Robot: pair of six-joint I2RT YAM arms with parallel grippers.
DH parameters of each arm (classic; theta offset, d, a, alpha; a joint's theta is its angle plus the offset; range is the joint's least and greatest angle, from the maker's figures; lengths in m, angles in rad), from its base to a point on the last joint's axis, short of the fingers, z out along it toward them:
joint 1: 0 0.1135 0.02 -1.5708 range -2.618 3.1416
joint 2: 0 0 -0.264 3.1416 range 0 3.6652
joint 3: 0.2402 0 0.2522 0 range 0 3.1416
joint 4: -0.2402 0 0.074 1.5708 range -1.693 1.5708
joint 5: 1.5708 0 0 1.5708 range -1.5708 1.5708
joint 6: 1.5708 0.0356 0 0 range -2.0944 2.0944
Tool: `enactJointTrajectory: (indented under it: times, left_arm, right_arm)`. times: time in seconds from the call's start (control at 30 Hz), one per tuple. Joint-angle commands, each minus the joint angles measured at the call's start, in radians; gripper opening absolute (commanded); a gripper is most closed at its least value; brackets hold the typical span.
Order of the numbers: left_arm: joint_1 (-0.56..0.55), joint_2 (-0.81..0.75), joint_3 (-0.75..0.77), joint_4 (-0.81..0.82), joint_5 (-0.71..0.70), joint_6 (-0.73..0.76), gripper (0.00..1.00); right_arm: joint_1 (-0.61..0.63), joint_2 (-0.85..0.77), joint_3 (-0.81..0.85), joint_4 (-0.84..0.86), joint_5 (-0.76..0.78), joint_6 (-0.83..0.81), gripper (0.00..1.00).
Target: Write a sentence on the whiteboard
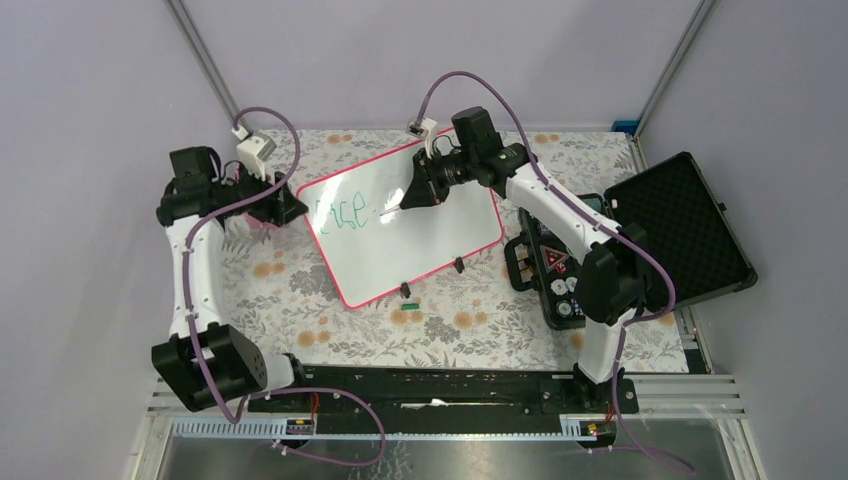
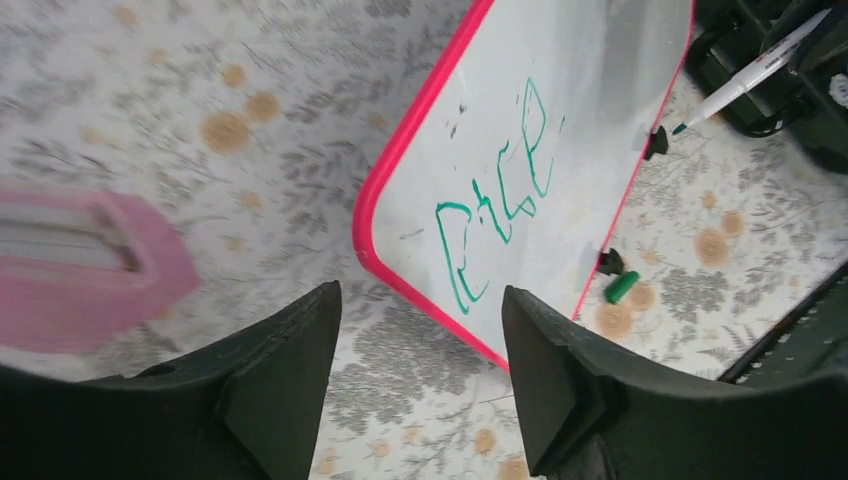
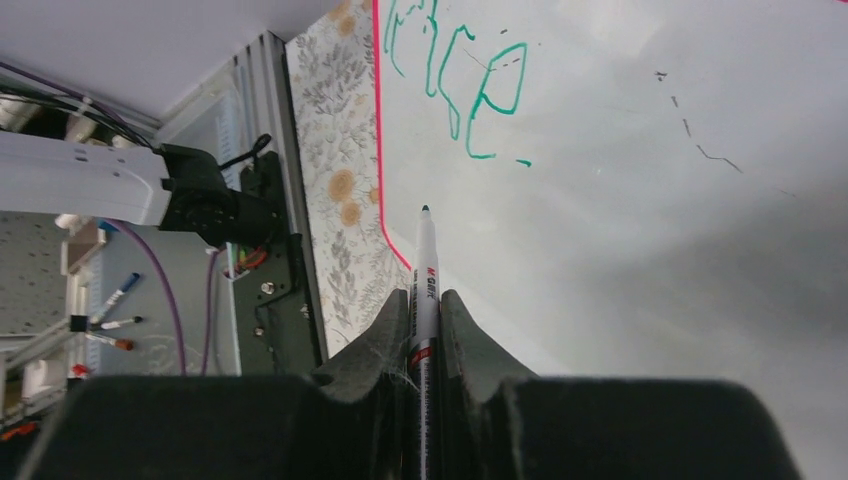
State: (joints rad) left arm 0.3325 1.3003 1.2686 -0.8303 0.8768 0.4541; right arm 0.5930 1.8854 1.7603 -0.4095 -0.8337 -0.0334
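The whiteboard [image 1: 440,235], pink-framed, lies tilted on the flowered table. Green scrawled letters of the sentence [image 1: 338,215] fill its left end and show in both wrist views [image 2: 500,200] [image 3: 460,70]. My right gripper [image 3: 425,300] is shut on a white marker [image 3: 425,260]. The marker's green tip hovers at the board [image 3: 620,200] just right of the last letter; I cannot tell if it touches. My left gripper [image 2: 420,300] is open and empty above the tablecloth, off the board's left corner [image 2: 380,250]. From above it sits at the board's left edge [image 1: 288,210].
A green marker cap [image 1: 407,299] lies by the board's near edge, next to small black clips [image 1: 458,264]. A pink block [image 2: 90,265] sits left of the left gripper. An open black foam-lined case [image 1: 680,220] and a tray of items [image 1: 555,270] stand at the right.
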Motion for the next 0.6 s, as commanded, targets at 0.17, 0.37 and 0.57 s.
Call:
enactJointTrajectory:
  times: [0.17,0.37,0.57]
  left_arm:
    - [-0.163,-0.048,0.321,-0.227,-0.094,0.202,0.7]
    - [-0.543,-0.056,0.293,-0.221,-0.306,0.182,0.7]
    - [-0.763,-0.024,0.258,-0.218,-0.471,0.169,0.69]
  right_arm:
    - [0.03,-0.097,-0.038,0.098,-0.081,0.202,0.0]
    - [0.051,-0.109,-0.07,0.137,-0.105,0.273,0.0]
    - [0.062,-0.113,-0.092,0.151,-0.133,0.308,0.0]
